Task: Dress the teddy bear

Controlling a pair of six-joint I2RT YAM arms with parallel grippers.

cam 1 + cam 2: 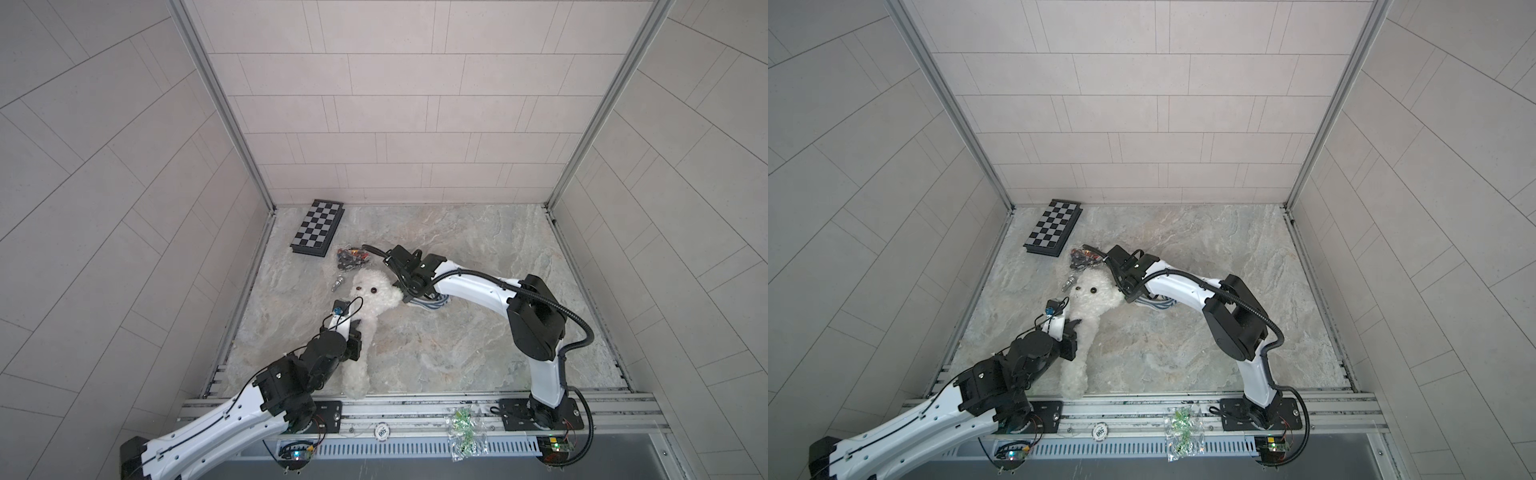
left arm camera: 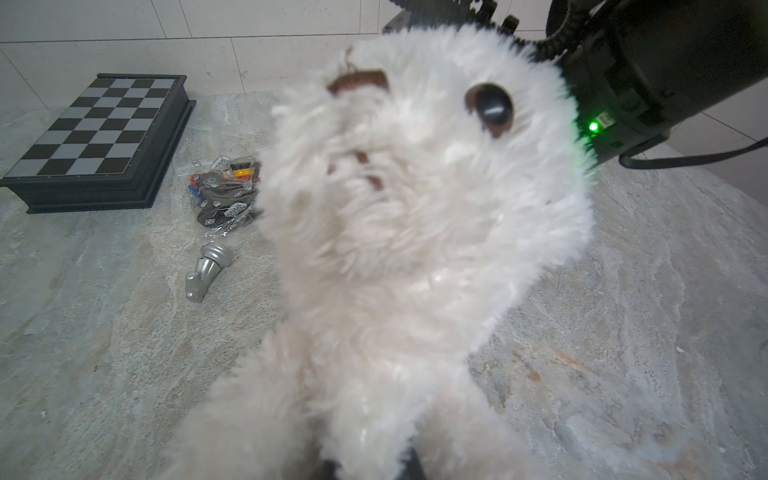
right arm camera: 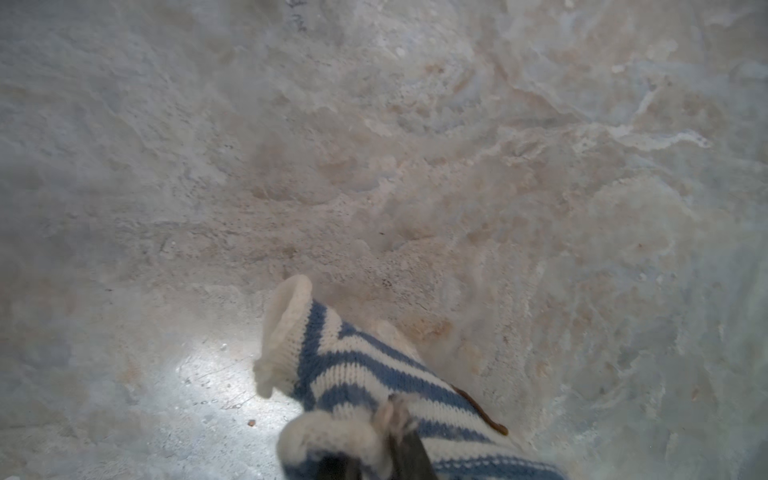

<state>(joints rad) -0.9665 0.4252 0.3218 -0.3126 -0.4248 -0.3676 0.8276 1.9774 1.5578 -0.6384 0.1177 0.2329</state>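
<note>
- The teddy bear (image 1: 368, 303), white and fluffy, lies face up on the table (image 1: 478, 340), left of centre in both top views. Its head points towards the upper part of the frame, and one leg stretches down to the metal rail (image 1: 415, 409) along the lower edge.
- At the upper left of the table, a folded chessboard (image 1: 318, 226) lies flat near the corner of the walls.
- Below the chessboard, a silver chess piece (image 1: 338, 283) lies on its side just left of the bear's head. A clear bag of small dark parts (image 1: 351, 257) sits just above the head.
- The left gripper (image 1: 356, 334) comes in from the lower left and meets the left side of the bear's body. Its fingers stand apart with the fur between them. In the left wrist view, the bear's face fills the middle of the frame.
- The right gripper (image 3: 372, 455) reaches in from the right and points down at the table just right of the bear's head.
- A striped sweater (image 3: 365, 365), blue-and-white knit with white cuffs, lies on the table under the right gripper. In the right wrist view, a dark finger (image 3: 409, 451) rests against a bunched fold of the knit. I cannot tell whether the fingers are clamping the knit or standing loose.
- On the rail, a small round disc (image 1: 381, 432) sits at centre, with a clear bag of green bits (image 1: 465, 432) to its right.
</note>
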